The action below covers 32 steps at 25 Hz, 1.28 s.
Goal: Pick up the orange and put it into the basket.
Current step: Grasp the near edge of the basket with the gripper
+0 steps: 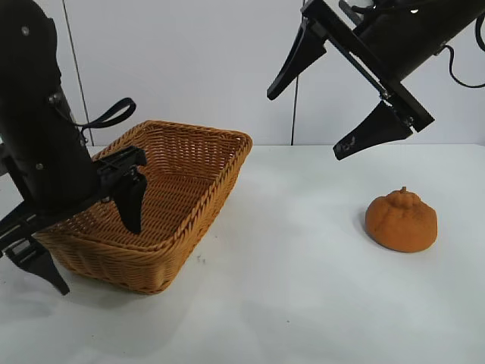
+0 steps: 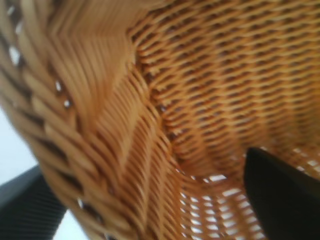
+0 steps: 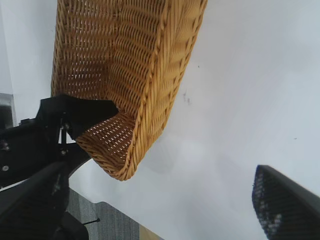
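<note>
While the orange point(image 1: 402, 221) sits free on the bench point(image 1: 303, 288), right tool point(image 1: 311, 114), jaws spread, should descend squarely; left tool point(image 1: 91, 235) apparently straddles the basket point(image 1: 189, 220) wall, open.

Basket point(image 1: 198, 199) left — orange point(image 1: 402, 221) right, well apart.

orange point(image 1: 402, 221): dull, lumpy, nub up, sat on table at right | basket point(image 1: 198, 199): tan wicker, upright, stood at left, well apart
</note>
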Each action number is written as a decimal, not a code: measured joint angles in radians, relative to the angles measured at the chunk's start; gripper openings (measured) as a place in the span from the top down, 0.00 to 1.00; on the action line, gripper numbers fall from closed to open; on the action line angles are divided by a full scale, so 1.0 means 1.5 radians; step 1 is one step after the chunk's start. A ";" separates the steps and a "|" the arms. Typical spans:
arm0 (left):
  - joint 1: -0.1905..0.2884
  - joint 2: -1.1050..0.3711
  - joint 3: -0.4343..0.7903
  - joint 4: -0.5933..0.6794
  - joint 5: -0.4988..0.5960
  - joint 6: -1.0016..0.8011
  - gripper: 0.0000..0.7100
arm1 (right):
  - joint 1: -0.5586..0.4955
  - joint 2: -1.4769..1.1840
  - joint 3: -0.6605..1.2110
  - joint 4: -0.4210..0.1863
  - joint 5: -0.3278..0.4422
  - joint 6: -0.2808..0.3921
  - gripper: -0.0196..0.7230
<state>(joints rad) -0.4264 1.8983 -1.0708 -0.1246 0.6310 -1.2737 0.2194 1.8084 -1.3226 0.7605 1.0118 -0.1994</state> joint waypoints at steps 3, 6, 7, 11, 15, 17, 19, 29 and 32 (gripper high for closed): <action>0.000 0.000 0.000 0.001 -0.015 -0.018 0.09 | 0.000 0.000 0.000 0.000 0.001 0.000 0.05; 0.000 0.000 0.001 0.017 -0.024 -0.049 0.09 | 0.000 0.000 0.000 0.000 0.002 0.000 0.05; 0.000 0.000 0.004 0.025 -0.027 -0.061 0.09 | 0.000 0.000 0.000 0.000 0.002 0.000 0.05; 0.000 0.000 0.024 0.053 -0.027 -0.104 0.15 | 0.000 0.000 0.000 0.000 0.002 0.000 0.05; 0.007 0.000 0.039 0.056 -0.034 -0.111 0.29 | 0.000 0.000 0.000 0.000 0.003 0.000 0.05; 0.009 0.000 0.041 0.058 -0.048 -0.109 0.34 | 0.000 0.000 0.000 0.000 0.003 0.000 0.05; 0.010 0.000 0.041 0.058 -0.053 -0.108 0.39 | 0.000 0.000 0.000 0.000 0.003 0.000 0.05; 0.016 0.000 0.038 0.012 -0.086 -0.096 0.87 | 0.000 0.000 0.000 0.000 0.003 0.000 0.05; 0.036 0.000 0.011 -0.045 -0.073 -0.024 0.87 | 0.000 0.000 0.000 0.000 0.003 0.000 0.05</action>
<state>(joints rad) -0.3725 1.8987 -1.0538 -0.1917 0.5212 -1.3099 0.2194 1.8084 -1.3226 0.7605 1.0169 -0.1994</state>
